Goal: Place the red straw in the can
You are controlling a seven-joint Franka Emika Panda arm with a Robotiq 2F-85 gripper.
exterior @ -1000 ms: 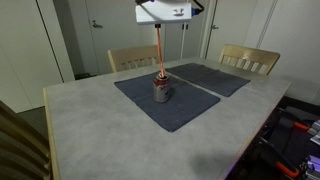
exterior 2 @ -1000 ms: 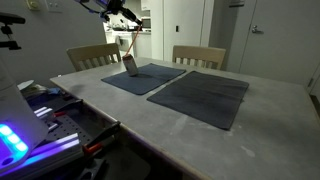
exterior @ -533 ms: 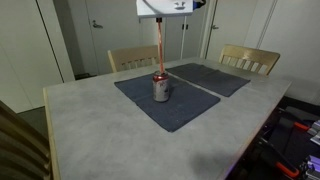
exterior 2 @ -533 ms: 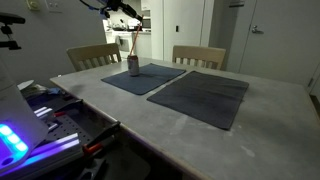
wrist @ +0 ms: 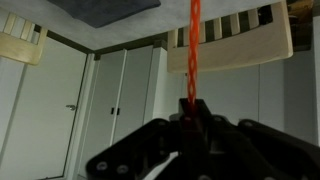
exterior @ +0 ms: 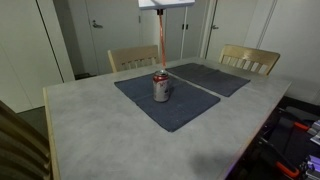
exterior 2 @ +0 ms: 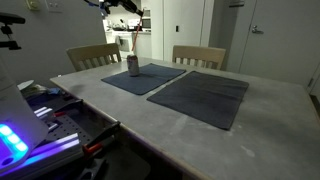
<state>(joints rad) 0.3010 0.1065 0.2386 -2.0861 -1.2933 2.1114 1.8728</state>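
Observation:
The can (exterior: 160, 88), silver with a red band, stands upright on a dark grey placemat (exterior: 175, 105); it also shows in an exterior view (exterior 2: 133, 66). The red straw (exterior: 160, 45) hangs straight down from my gripper (exterior: 161, 6) at the top edge of the frame. Its lower end reaches the can's top; I cannot tell if it is inside. In the wrist view my gripper (wrist: 188, 118) is shut on the straw (wrist: 193, 50), which runs up out of the frame. In an exterior view the gripper (exterior 2: 127, 8) is high above the can.
A second dark placemat (exterior: 215, 77) lies beside the first on the grey table (exterior: 90, 130). Two wooden chairs (exterior: 132, 58) (exterior: 250, 58) stand at the far edge. Cables and lit equipment (exterior 2: 40, 125) sit beside the table.
My gripper has risen, now mostly out of the top of the frame, with the straw still in it. The can, tilted a second ago, now stands upright.

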